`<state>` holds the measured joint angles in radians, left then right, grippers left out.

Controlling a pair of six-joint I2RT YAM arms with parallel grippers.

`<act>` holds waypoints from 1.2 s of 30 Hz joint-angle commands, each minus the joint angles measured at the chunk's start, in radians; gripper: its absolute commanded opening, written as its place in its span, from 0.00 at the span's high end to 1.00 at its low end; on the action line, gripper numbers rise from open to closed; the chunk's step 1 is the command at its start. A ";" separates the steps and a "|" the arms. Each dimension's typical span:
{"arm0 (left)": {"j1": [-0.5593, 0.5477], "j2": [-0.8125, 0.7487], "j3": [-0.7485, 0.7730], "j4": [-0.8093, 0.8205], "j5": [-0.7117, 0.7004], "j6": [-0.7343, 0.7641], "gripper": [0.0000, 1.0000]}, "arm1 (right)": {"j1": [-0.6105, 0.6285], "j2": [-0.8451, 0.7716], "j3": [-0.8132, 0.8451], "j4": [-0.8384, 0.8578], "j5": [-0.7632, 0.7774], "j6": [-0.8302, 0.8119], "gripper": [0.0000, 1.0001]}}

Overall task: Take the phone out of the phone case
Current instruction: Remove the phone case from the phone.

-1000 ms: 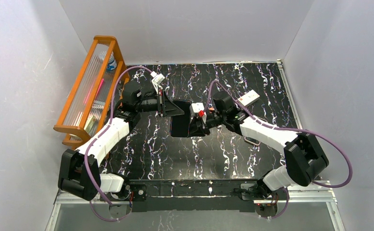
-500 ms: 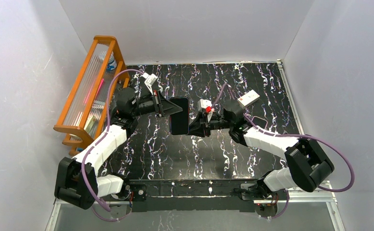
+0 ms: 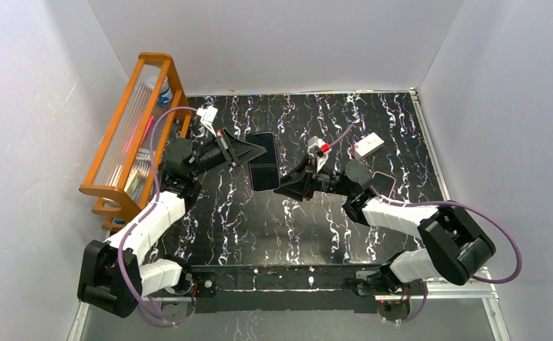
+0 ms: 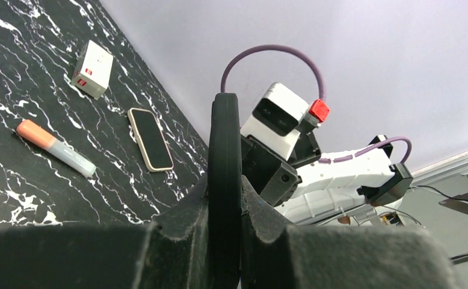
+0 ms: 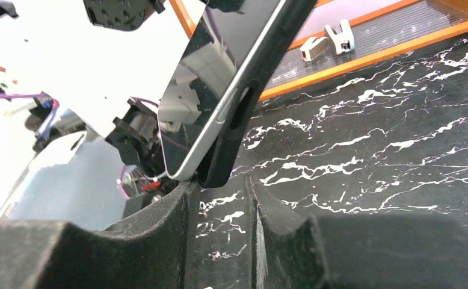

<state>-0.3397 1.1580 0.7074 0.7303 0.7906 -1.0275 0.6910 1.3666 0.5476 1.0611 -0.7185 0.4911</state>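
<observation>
Phone case [image 4: 224,129] edge in left tool [image 4: 224,195]

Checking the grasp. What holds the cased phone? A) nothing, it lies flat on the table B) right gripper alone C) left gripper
C: in the left wrist view the left gripper is clamped on the phone, seen edge-on.

Glossy-screened phone [image 5: 219,78], matt rubbery phone case [image 5: 222,165], shiny marble-patterned table [image 5: 370,150].
</observation>
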 commanded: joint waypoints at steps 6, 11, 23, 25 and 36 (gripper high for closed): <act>-0.066 -0.061 -0.047 0.071 -0.010 -0.086 1.00 | -0.003 0.014 0.001 0.332 0.241 0.246 0.58; -0.080 -0.074 -0.077 0.085 -0.035 -0.097 1.00 | -0.004 0.017 0.004 0.361 0.281 0.306 0.56; -0.085 -0.020 -0.104 0.102 -0.140 -0.124 1.00 | -0.004 0.081 0.014 0.457 0.245 0.415 0.54; -0.084 0.003 -0.097 0.101 -0.140 -0.125 1.00 | -0.004 0.084 0.010 0.461 0.245 0.421 0.56; -0.079 0.108 0.054 -0.256 -0.284 0.105 0.71 | -0.020 0.085 -0.034 0.374 0.314 0.460 0.94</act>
<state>-0.3973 1.2385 0.6701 0.7586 0.5694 -1.1088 0.6735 1.4757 0.4927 1.3056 -0.4839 0.9253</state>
